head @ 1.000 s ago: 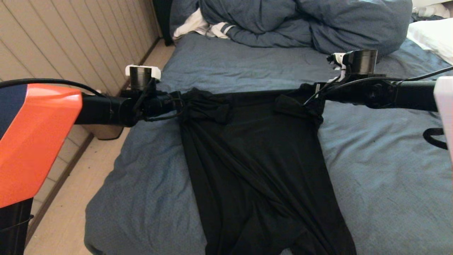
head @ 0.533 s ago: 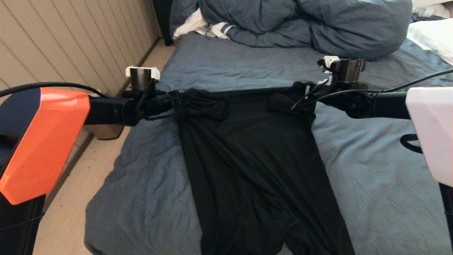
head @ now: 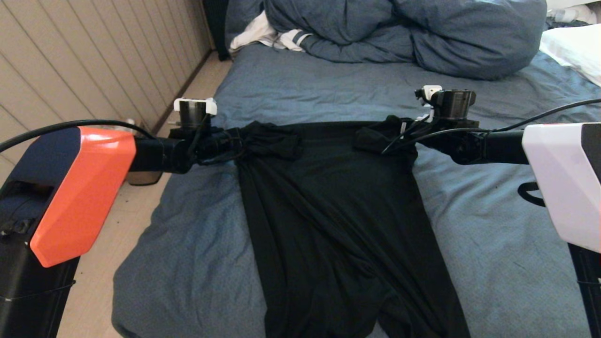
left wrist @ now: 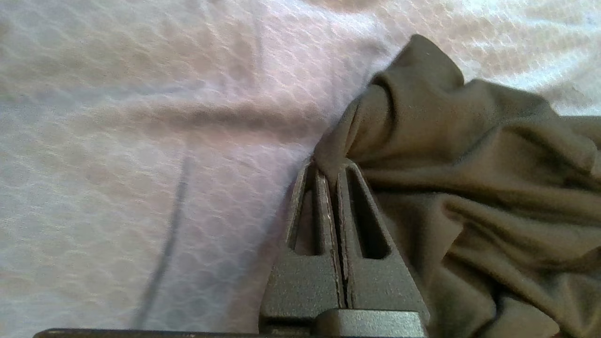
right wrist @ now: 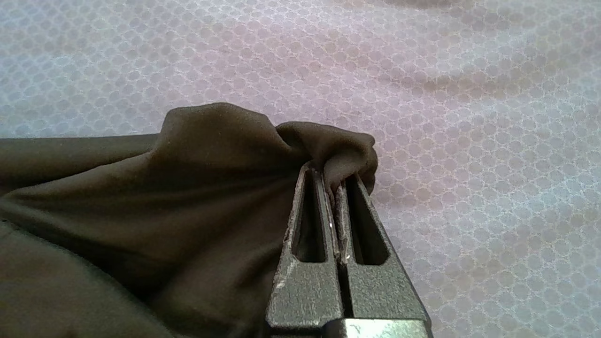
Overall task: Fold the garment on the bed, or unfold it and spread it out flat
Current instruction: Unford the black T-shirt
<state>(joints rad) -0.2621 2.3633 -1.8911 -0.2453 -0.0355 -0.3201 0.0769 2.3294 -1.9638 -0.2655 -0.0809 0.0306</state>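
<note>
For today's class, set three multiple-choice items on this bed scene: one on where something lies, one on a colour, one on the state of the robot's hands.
1. Where does the bunched duvet lie?
A. at the far end of the bed, beyond the trousers
B. on the floor
C. over the trousers

2. What colour are the trousers?
A. white
B. black
C. red

3. How do the left hand and right hand stand?
A. both open above the trousers
B. one open, one shut
C. both shut on the trousers' far edge

Answers:
1 A, it is heaped past the trousers' held edge.
2 B, they are dark against the blue sheet.
3 C, both wrist views show cloth pinched between the fingertips.
</note>
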